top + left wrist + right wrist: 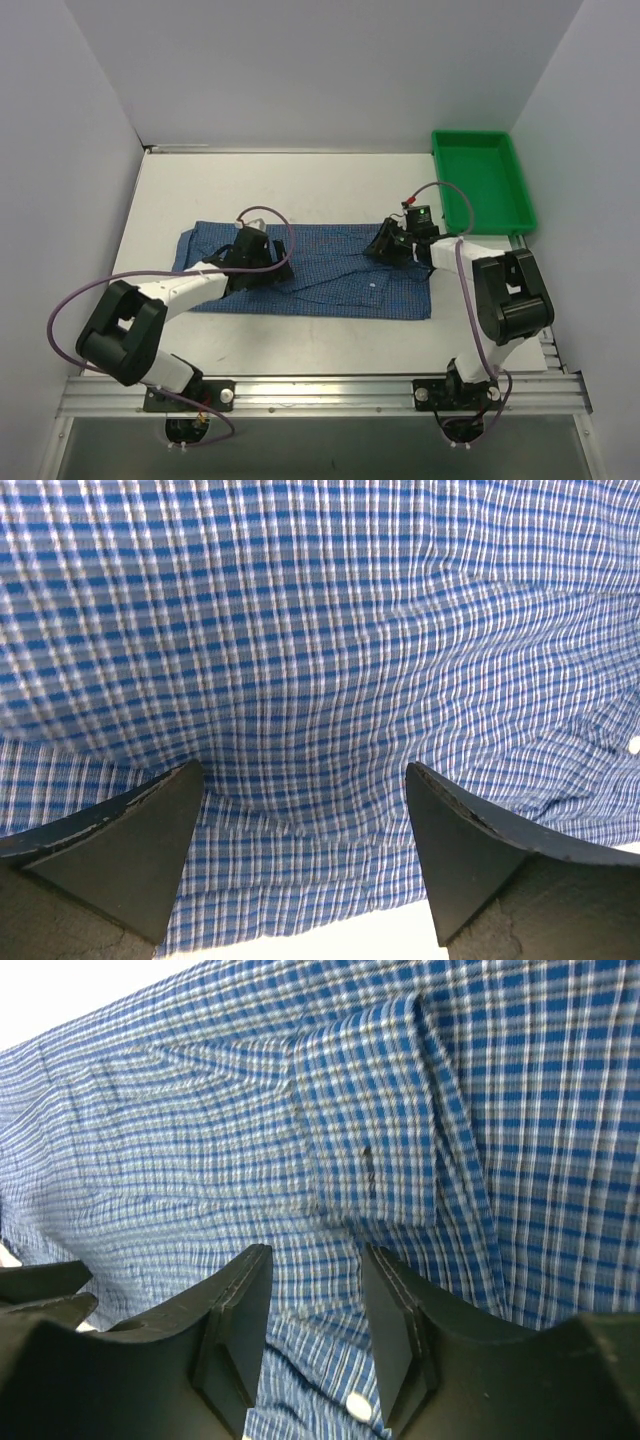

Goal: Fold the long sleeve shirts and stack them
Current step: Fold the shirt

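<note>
The shirt point(310, 275) lay spread flat on the table point(300, 190), just off the near corner of the green tray point(478, 135). Its long axis ran crosswise, one end close to the tray and the other well away from it. It looked half folded at most, a broad strip and not a compact packet, and I saw no second shirt to stack it on.

Your right gripper point(315, 1250) sat low over the end nearest the tray, with a buttoned cuff point(370, 1130) just beyond its fingertips and a small white button point(358, 1405) showing in the gap. The jaws stood partway apart with checked cloth between them. I could not tell whether they had nipped a fold.

Your left gripper point(305, 770) hung over the shirt's middle, a little towards the end farthest from the tray, jaws spread wide and holding nothing, with cloth directly under them and a hem edge just behind.

So only the right arm was towards an end, and the cloth lay straight below both tools, not off to a side. I'd judge the next fold wanted both ends taken together and carried across the short axis, and a lone right-hand pull would likely skew the strip towards the tray.
</note>
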Available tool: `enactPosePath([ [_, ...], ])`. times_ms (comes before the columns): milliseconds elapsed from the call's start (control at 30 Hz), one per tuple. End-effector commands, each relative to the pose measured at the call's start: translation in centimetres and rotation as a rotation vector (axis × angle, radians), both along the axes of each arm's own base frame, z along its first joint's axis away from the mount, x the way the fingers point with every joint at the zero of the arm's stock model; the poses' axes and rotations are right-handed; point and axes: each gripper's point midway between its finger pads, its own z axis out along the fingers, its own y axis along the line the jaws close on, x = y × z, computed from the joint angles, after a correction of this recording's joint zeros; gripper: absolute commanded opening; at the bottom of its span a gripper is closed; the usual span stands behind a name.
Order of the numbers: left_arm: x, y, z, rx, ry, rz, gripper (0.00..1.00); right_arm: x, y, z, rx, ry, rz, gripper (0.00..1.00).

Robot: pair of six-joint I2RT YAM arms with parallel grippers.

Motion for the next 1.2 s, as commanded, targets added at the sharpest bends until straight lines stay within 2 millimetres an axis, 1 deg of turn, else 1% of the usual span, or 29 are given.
enactPosePath([
  [0, 0.3, 0.4, 2.8, -0.015, -0.023, 0.016, 0.92, -0.8, 0.3, 2.4, 0.008, -0.037, 0.049, 0.42],
  [33, 0.8, 0.5, 4.5, -0.026, -0.060, 0.018, 0.92, -0.7, 0.8, 3.9, 0.027, -0.071, 0.062, 0.43],
  [67, 1.4, 1.7, 5.4, -0.014, -0.071, 0.039, 0.92, -0.4, 1.5, 5.2, 0.044, -0.098, 0.081, 0.43],
  [133, 2.9, 2.8, 8.1, -0.041, -0.126, 0.073, 0.92, -0.9, 3.8, 7.4, 0.081, -0.135, 0.144, 0.45],
  [167, 4.0, 4.7, 8.6, -0.040, -0.139, 0.122, 0.92, -1.0, 4.7, 8.1, 0.095, -0.148, 0.165, 0.45],
  [200, 4.7, 5.9, 9.0, -0.040, -0.147, 0.157, 0.92, -0.9, 6.1, 9.5, 0.127, -0.174, 0.198, 0.45],
  [233, 5.3, 6.5, 9.3, -0.065, -0.141, 0.168, 0.91, -1.7, 8.5, 10.2, 0.161, -0.181, 0.246, 0.45],
  [267, 5.9, 7.2, 9.4, -0.082, -0.139, 0.185, 0.91, -1.9, 9.8, 10.9, 0.188, -0.191, 0.275, 0.45],
  [300, 6.9, 9.1, 9.4, -0.091, -0.138, 0.235, 0.91, -2.1, 11.6, 12.1, 0.226, -0.205, 0.312, 0.45],
  [333, 7.5, 9.3, 9.0, -0.104, -0.121, 0.240, 0.91, -3.1, 14.3, 12.3, 0.275, -0.204, 0.378, 0.45],
  [400, 8.7, 10.2, 8.7, -0.115, -0.125, 0.265, 0.90, -4.1, 17.1, 12.7, 0.322, -0.199, 0.439, 0.45],
  [433, 9.3, 10.7, 7.5, -0.120, -0.097, 0.277, 0.90, -3.8, 18.8, 12.8, 0.346, -0.207, 0.470, 0.44],
  [467, 10.2, 10.7, 7.6, -0.132, -0.111, 0.278, 0.89, -5.1, 20.7, 12.7, 0.363, -0.199, 0.518, 0.40],
  [500, 10.7, 10.7, 7.3, -0.137, -0.105, 0.281, 0.88, -5.4, 21.7, 12.7, 0.370, -0.203, 0.544, 0.40],
  [533, 11.1, 11.0, 5.9, -0.136, -0.073, 0.297, 0.88, -5.7, 23.0, 11.9, 0.371, -0.197, 0.569, 0.39],
  [567, 12.0, 11.0, 5.9, -0.146, -0.086, 0.297, 0.87, -6.6, 24.2, 11.5, 0.377, -0.188, 0.604, 0.39],
  [600, 12.4, 11.2, 5.5, -0.147, -0.081, 0.305, 0.86, -6.9, 24.9, 10.9, 0.379, -0.176, 0.619, 0.39],
  [633, 12.7, 11.5, 4.2, -0.144, -0.057, 0.318, 0.85, -7.0, 25.6, 9.4, 0.375, -0.155, 0.633, 0.39],
  [700, 13.5, 11.8, 3.4, -0.152, -0.056, 0.333, 0.83, -7.8, 26.3, 7.7, 0.377, -0.124, 0.659, 0.39],
  [733, 13.5, 11.9, 2.0, -0.148, -0.028, 0.340, 0.83, -7.8, 26.5, 6.0, 0.372, -0.108, 0.657, 0.39],
  [767, 13.8, 12.4, 1.5, -0.149, -0.023, 0.355, 0.82, -8.3, 26.2, 4.6, 0.365, -0.079, 0.656, 0.39],
  [800, 13.8, 12.6, 0.3, -0.146, 0.003, 0.366, 0.82, -8.4, 26.1, 3.8, 0.369, -0.077, 0.653, 0.39],
  [867, 13.9, 13.2, -0.6, -0.154, 0.016, 0.391, 0.78, -9.3, 25.0, 0.6, 0.336, -0.026, 0.650, 0.39],
  [900, 13.6, 13.5, -1.6, -0.156, 0.039, 0.399, 0.78, -9.5, 24.6, -0.3, 0.323, -0.018, 0.650, 0.39],
  [1000, 13.5, 13.5, -2.4, -0.172, 0.055, 0.409, 0.77, -11.1, 22.9, -2.8, 0.292, 0.038, 0.645, 0.40],
  [1033, 13.7, 14.7, -2.5, -0.172, 0.054, 0.435, 0.77, -11.2, 22.4, -2.7, 0.289, 0.037, 0.643, 0.40],
  [1100, 14.0, 15.2, -2.1, -0.171, 0.044, 0.439, 0.78, -12.2, 21.5, -2.8, 0.279, 0.049, 0.654, 0.40],
  [1133, 14.6, 15.3, -1.5, -0.168, 0.026, 0.427, 0.78, -12.2, 21.3, -1.4, 0.286, 0.023, 0.660, 0.40],
  [1167, 14.5, 15.4, -1.4, -0.160, 0.031, 0.423, 0.79, -12.1, 21.0, -0.9, 0.272, -0.004, 0.675, 0.40],
])
